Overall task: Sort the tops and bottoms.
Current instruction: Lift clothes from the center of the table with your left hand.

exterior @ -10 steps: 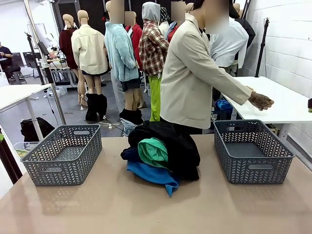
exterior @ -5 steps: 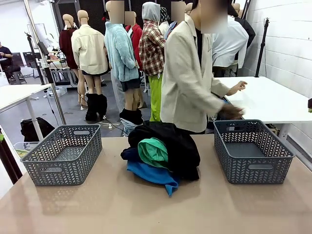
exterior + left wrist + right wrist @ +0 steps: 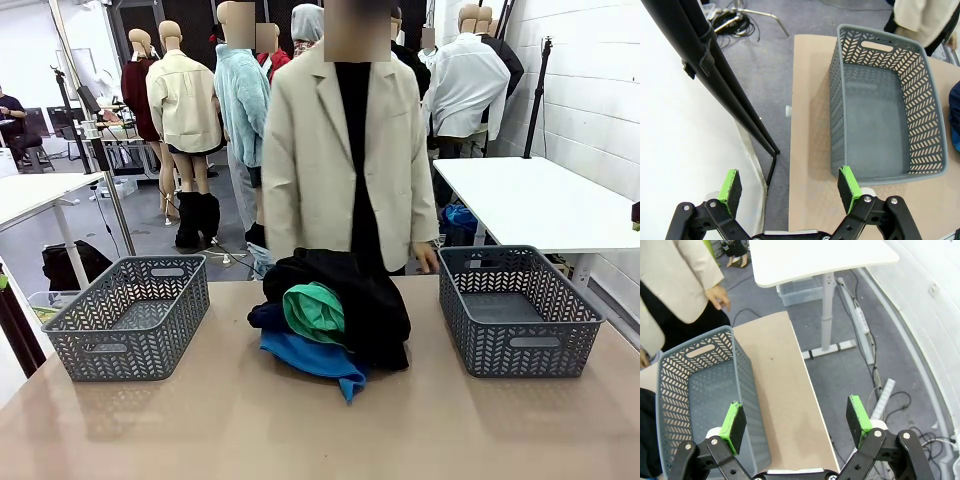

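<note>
The person (image 3: 345, 150) in the beige coat (image 3: 300, 170) no longer stands side-on, reaching toward the white table (image 3: 540, 200) — the body now faces squarely across the tabletop (image 3: 250, 420), directly behind the black garment (image 3: 375, 300) on the heap. The arm that was stretched out is drawn back and hangs down — its hand (image 3: 428, 258) is now just beside the far left corner of the right-hand grey basket (image 3: 520, 350).

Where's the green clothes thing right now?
In the front view, the green garment lies tucked against the black garment, on top of the bright blue garment, midway between the left basket and the right basket.
</note>
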Action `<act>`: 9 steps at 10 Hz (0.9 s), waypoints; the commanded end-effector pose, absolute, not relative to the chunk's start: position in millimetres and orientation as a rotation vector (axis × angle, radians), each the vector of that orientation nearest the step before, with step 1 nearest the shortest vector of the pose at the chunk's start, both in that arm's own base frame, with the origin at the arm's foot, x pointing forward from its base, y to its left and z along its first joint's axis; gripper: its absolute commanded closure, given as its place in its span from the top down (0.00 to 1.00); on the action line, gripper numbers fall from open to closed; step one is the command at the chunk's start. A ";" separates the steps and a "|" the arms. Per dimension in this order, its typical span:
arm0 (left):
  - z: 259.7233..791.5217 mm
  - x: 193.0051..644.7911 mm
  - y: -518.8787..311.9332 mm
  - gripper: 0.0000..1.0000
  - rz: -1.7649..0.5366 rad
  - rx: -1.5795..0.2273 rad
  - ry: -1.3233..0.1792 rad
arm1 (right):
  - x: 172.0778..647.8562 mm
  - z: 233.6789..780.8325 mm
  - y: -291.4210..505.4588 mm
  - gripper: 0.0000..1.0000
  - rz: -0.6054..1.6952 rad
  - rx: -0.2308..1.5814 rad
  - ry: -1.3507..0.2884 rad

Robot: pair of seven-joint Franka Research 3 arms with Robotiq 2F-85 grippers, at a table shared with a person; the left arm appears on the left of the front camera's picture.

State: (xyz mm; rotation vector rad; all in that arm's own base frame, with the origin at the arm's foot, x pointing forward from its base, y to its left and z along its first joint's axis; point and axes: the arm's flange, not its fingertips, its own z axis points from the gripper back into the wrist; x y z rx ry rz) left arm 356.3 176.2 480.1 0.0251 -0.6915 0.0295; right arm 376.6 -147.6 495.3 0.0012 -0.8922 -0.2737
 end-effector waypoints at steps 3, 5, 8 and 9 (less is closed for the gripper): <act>491.7 359.7 163.9 1.00 0.030 0.064 -0.723 | 375.8 495.3 -146.5 1.00 -0.279 0.007 -0.885; 525.9 365.1 128.6 1.00 -0.155 0.079 -0.820 | 375.8 495.3 -146.5 1.00 -0.279 0.007 -0.885; 580.7 381.6 39.2 1.00 -0.453 0.002 -0.907 | 375.8 495.3 -146.5 1.00 -0.279 0.007 -0.885; 594.8 390.6 -5.3 1.00 -0.544 -0.010 -0.923 | 375.8 495.3 -146.5 1.00 -0.279 0.007 -0.885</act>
